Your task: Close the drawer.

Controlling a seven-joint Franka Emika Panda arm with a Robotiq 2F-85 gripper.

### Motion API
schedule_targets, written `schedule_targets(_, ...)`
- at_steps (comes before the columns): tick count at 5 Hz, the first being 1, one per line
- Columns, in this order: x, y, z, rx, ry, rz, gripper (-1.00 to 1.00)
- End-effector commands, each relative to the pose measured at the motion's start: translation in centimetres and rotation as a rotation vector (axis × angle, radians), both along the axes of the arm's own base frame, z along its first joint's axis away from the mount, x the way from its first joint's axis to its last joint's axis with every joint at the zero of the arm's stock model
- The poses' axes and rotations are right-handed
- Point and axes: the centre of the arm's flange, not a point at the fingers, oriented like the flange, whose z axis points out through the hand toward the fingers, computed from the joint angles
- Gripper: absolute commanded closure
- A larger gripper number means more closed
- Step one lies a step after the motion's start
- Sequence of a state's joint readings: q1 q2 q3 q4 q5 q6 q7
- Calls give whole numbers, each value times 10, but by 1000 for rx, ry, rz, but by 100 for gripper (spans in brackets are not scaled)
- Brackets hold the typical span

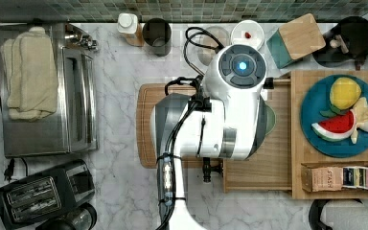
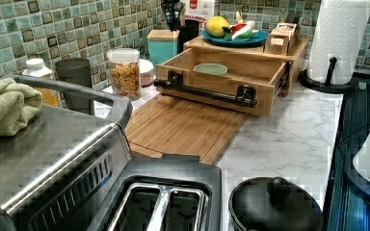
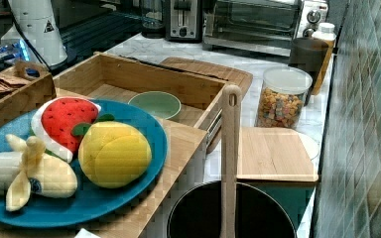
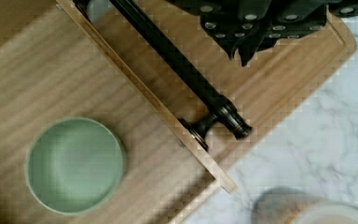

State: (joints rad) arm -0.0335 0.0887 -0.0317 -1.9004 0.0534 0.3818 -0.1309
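Drawer [image 2: 221, 79] stands pulled out, light wood, black bar handle [image 2: 204, 91]; gripper [image 4: 256, 28] state unclear.

The drawer [image 2: 221, 72] is matt light wood with a smooth black metal handle [image 2: 204, 91]. The table [image 2: 289, 139] looks like glossy marble; the toaster oven [image 1: 48, 88] is brushed metal.

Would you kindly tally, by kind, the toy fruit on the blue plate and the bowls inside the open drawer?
Lemon: 1
Watermelon slice: 1
Banana: 1
Green bowl in the drawer: 1
Total: 4, with the three fruits on the blue plate.
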Motion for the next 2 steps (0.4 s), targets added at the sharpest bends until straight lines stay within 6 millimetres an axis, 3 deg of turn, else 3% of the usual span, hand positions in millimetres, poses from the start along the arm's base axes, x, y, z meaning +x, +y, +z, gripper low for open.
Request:
schedule_targets(1, -38, 46, -31, 91, -112, 416, 100)
schedule_targets(2, -52, 69, -42, 108, -170, 569, 100)
